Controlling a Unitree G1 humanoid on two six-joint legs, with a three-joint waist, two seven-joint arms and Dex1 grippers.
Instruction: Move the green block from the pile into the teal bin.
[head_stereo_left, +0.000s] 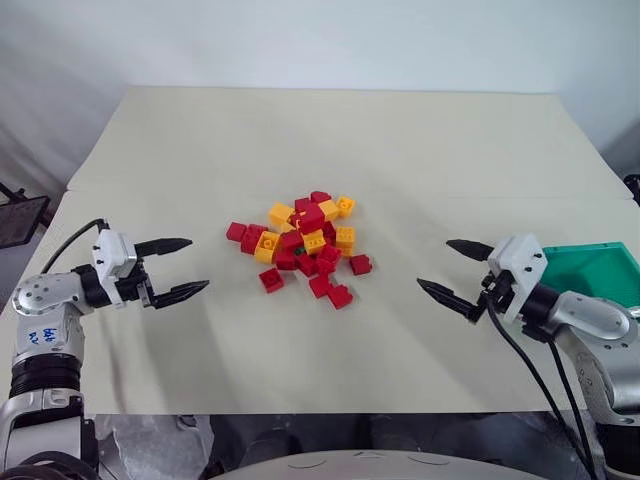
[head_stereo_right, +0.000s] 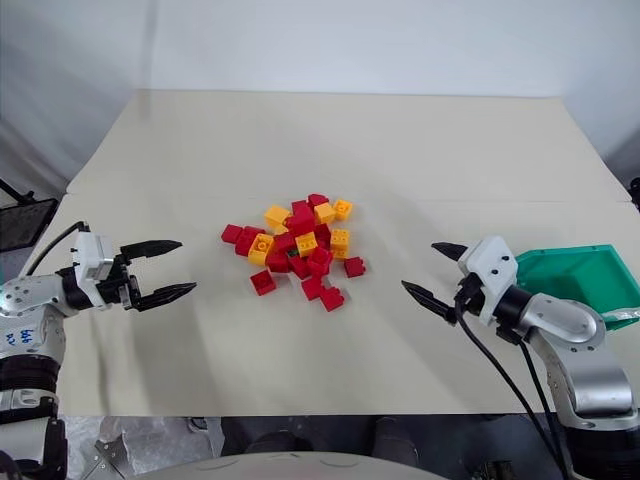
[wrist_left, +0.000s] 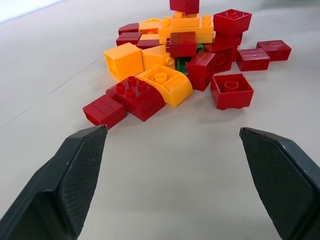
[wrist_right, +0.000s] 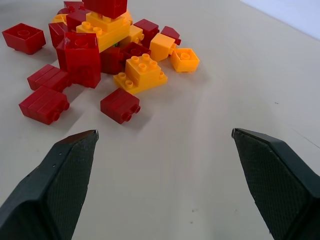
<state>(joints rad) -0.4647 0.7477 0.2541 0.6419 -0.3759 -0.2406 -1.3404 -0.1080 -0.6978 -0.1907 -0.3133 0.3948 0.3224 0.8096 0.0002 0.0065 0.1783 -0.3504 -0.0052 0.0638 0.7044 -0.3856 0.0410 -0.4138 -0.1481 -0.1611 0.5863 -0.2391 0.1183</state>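
The pile (head_stereo_left: 303, 240) of red and yellow-orange bricks lies mid-table. The green block (wrist_left: 184, 64) is mostly buried in it, wedged under a red brick and beside a curved yellow one. At the right table edge stands the teal bin (head_stereo_left: 600, 272), just behind my right arm. My left gripper (head_stereo_left: 198, 264) hovers left of the pile, open and empty, pointing at the bricks. On the other side of the pile my right gripper (head_stereo_left: 434, 263) is also open and empty, aimed at it. Both grippers stand well apart from the bricks.
The beige table (head_stereo_left: 350, 140) stretches far behind the pile and has a near edge close to both arms. A dark object (head_stereo_left: 20, 215) sits off the table at the left. Cables (head_stereo_left: 530, 380) hang from the right arm.
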